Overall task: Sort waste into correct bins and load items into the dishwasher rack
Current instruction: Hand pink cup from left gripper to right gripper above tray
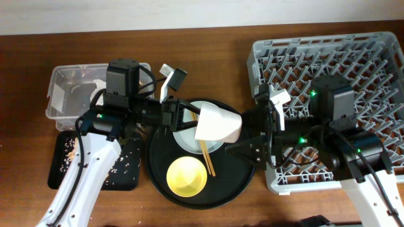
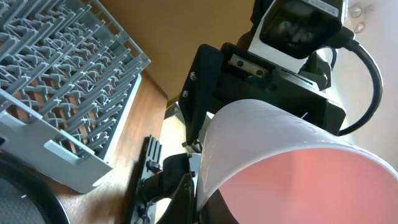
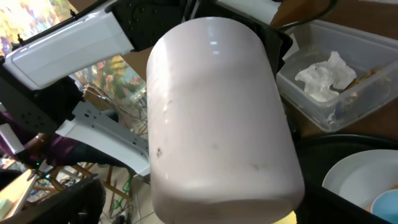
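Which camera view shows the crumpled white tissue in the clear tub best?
The right wrist view: the tissue lies in the clear tub, close enough that its folds show. The overhead view gives only small pale shapes inside the tub, too small to tell. The left wrist view faces the dishwasher rack and does not show it.

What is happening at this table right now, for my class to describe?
The left gripper is shut on the rim of the white cup, holding it on its side above the round black tray. The right gripper stands open at the cup's base, not gripping it. The yellow bowl, plate and chopsticks lie on the tray. No dishes show in the dishwasher rack.
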Motion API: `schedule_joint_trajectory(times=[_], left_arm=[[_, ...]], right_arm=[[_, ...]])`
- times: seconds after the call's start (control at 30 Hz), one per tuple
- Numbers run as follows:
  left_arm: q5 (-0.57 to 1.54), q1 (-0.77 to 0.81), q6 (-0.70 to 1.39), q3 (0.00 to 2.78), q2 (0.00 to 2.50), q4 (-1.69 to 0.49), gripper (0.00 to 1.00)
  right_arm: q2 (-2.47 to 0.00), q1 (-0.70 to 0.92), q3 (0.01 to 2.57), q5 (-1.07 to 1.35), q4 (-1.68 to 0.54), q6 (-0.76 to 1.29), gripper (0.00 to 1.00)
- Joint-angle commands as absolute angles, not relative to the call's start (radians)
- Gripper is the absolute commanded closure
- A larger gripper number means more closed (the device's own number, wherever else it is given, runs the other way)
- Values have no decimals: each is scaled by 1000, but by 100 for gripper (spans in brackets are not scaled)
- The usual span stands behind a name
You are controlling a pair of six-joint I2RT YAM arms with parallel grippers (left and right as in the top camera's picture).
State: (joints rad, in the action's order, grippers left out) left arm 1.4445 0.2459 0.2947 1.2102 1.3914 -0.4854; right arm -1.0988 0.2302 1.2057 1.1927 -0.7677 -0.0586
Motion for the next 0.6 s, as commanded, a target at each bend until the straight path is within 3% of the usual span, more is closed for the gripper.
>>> schedule_joint_trajectory(times=[0.0,0.23,0.43,0.53,0.57], left_arm=[[1478,247,303,1227,1387,-482,100],[1478,247,302,1227,1387,-463,100],[1478,247,302,1227,1387,-459,100],[1478,247,302,1227,1387,-459,100],[1478,247,302,1227,1387,-459,100]], right_arm=[[-1103,239,1222,1182,-723,-74,5],[-1124,262,1222,1180,-675,-71,6],[-1154,265,1222,1173,-671,-71,16],[-1179,265,1222,1174,-658,-71,30],[-1183,265,1222,1174,-654,-71,31]])
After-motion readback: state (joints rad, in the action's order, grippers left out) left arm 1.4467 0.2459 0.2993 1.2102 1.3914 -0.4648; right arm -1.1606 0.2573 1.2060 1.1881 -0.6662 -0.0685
